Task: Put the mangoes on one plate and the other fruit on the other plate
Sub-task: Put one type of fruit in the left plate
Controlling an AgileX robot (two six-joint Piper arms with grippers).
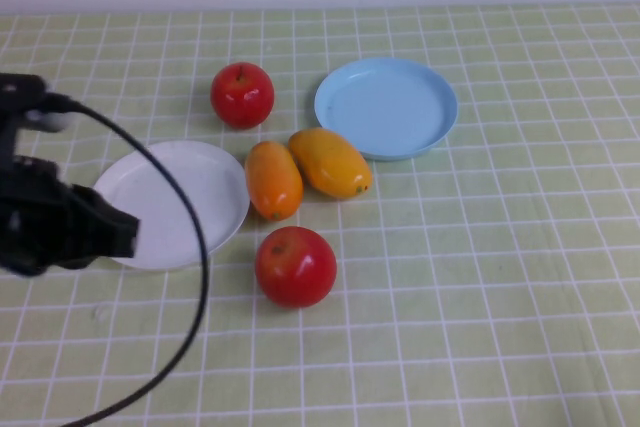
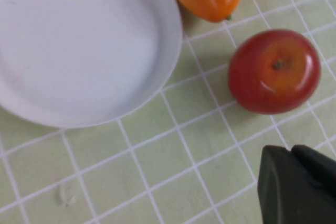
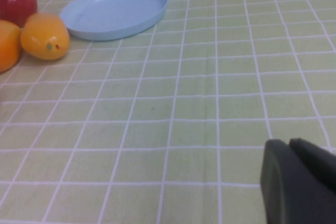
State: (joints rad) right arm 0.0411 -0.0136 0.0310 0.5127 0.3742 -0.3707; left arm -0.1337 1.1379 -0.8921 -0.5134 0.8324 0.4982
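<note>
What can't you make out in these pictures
- Left gripper: only two dark tips, shut together, show at the left wrist view's edge; in the high view the arm's own body hides the fingers.
- Right gripper: all but its tips cut off by the right wrist view's edge; absent from the high view.
- White plate: its near-left rim is hidden behind the left arm in the high view.

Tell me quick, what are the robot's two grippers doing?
Left gripper: near the white plate, shut, holding nothing.
Right gripper: over bare tablecloth, also shut, holding nothing.
</note>
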